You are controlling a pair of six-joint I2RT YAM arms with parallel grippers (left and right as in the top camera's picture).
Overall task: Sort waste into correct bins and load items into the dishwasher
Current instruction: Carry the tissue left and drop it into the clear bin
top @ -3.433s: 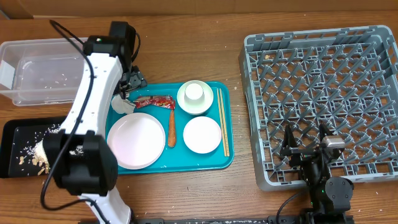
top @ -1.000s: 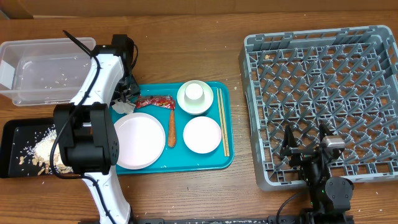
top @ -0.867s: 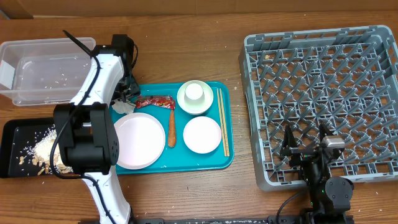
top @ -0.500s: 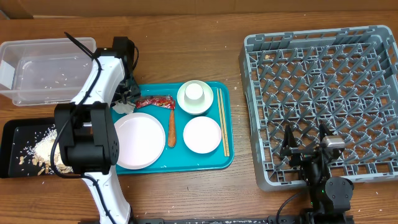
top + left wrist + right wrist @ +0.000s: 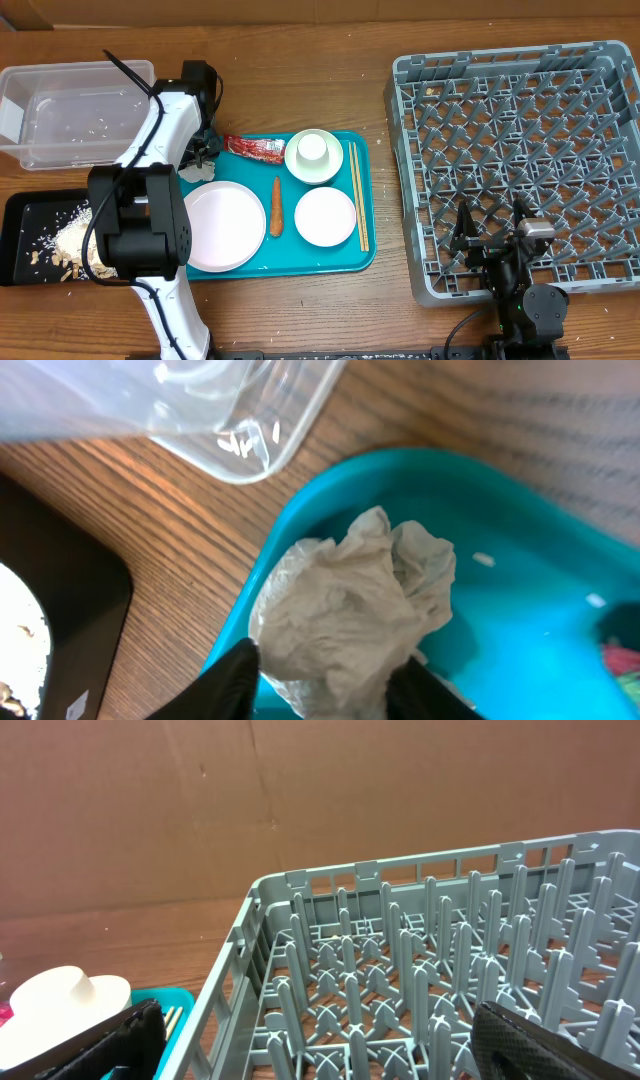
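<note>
A crumpled white tissue [image 5: 345, 610] lies at the back left corner of the teal tray [image 5: 500, 550]. My left gripper [image 5: 325, 682] is closing on it, a finger at each side. From overhead the left gripper [image 5: 201, 155] stands over the tissue [image 5: 193, 172]. The red wrapper [image 5: 255, 148] and the carrot [image 5: 275, 205] lie on the tray. So do the large plate [image 5: 220, 225], the small plate [image 5: 325, 215], the bowl [image 5: 300, 165] with a cup [image 5: 313, 147] in it, and the chopsticks [image 5: 357, 195]. My right gripper [image 5: 495, 235] hangs open over the grey rack's [image 5: 393, 110] front left part.
The clear tub [image 5: 60, 70] stands at the back left, its corner [image 5: 240, 410] near the tissue. A black tray [image 5: 20, 215] with pale crumbs sits in front of it. In the right wrist view the rack's pegs [image 5: 400, 970] stand between my open fingers.
The left jaws have closed in on the tissue. The red wrapper has shifted up and right, toward the tray's back edge. The right arm has not moved.
</note>
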